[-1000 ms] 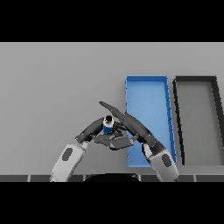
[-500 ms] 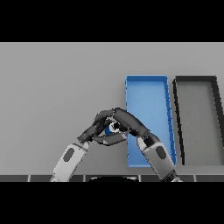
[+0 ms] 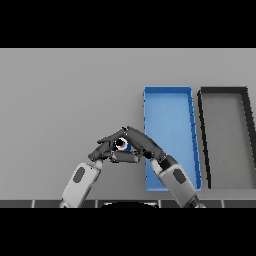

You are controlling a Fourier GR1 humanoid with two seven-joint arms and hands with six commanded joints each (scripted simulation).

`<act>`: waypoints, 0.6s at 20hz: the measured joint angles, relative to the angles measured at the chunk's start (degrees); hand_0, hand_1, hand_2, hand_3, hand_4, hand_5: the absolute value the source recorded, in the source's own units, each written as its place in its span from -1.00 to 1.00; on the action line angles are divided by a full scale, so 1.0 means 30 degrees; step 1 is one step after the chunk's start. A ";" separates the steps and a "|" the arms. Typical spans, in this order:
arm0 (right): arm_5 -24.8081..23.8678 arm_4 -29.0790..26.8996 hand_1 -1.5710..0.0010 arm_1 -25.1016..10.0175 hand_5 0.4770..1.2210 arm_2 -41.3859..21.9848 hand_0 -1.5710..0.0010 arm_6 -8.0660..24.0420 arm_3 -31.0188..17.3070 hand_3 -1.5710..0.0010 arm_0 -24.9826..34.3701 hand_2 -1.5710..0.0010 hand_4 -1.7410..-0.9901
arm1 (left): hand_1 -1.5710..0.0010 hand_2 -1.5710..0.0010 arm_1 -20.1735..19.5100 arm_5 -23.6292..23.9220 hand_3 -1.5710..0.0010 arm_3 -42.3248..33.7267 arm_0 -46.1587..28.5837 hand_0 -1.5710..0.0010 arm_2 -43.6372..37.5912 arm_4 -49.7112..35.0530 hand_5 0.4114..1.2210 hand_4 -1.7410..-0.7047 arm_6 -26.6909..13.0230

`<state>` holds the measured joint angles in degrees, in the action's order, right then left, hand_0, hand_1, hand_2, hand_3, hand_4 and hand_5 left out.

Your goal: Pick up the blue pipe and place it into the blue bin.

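Grey counter (image 3: 60, 100) under everything. Blue pipe (image 3: 123, 145) only partly visible, a small blue patch with a pale round end showing between the two dark hands, just left of the blue bin (image 3: 169, 100) and outside it. Hard to tell whether lifted off the counter or resting on it.

Left hand (image 3: 104, 149) coming in from the lower left on a white and grey arm, fingers curled in toward the pipe from its left side and touching it. Right hand (image 3: 142, 142) coming in from the lower right, its arm crossing the near left corner of the blue bin, fingers (image 3: 131, 134) arched over the top of the pipe and curled down round it. Fingertips of both hands meeting above and around the pipe, so clamped on it from both sides, most of its length hidden.

Blue bin long and narrow, lying lengthwise away from the robot, right of centre. Black bin (image 3: 225, 92) of similar shape just beside it on the right, a narrow strip of counter between the two.
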<state>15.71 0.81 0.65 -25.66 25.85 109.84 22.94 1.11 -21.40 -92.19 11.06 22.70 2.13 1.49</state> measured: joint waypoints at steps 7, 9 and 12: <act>-0.0900 0.0385 -0.98 0.0251 0.95 0.0081 -0.98 -0.0375 -0.0042 -0.97 0.0058 -0.98 -0.98 | -0.37 -0.32 -0.0388 0.0894 -0.19 -0.0547 -0.0226 -0.49 0.0009 0.1392 1.00 -0.49 0.0499; -0.0953 0.0442 -0.99 0.0335 0.97 -0.0148 -0.99 0.0115 -0.0018 -0.98 -0.0027 -0.99 -0.99 | 0.13 0.16 -0.0778 -0.0234 0.24 -0.0470 -0.0208 0.05 0.0042 0.1330 1.00 -0.11 0.0286; -0.1339 0.0635 -0.99 0.0426 0.98 -0.0421 -0.99 0.0693 0.0491 -0.99 -0.0316 -1.00 -0.99 | 0.55 0.57 -0.0855 -0.1135 0.61 -0.0534 -0.0183 0.51 0.0060 0.2149 0.52 0.27 0.0446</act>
<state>11.69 2.72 1.92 -26.92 27.93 111.31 21.99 -1.45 -24.80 -93.79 10.51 22.88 8.58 2.83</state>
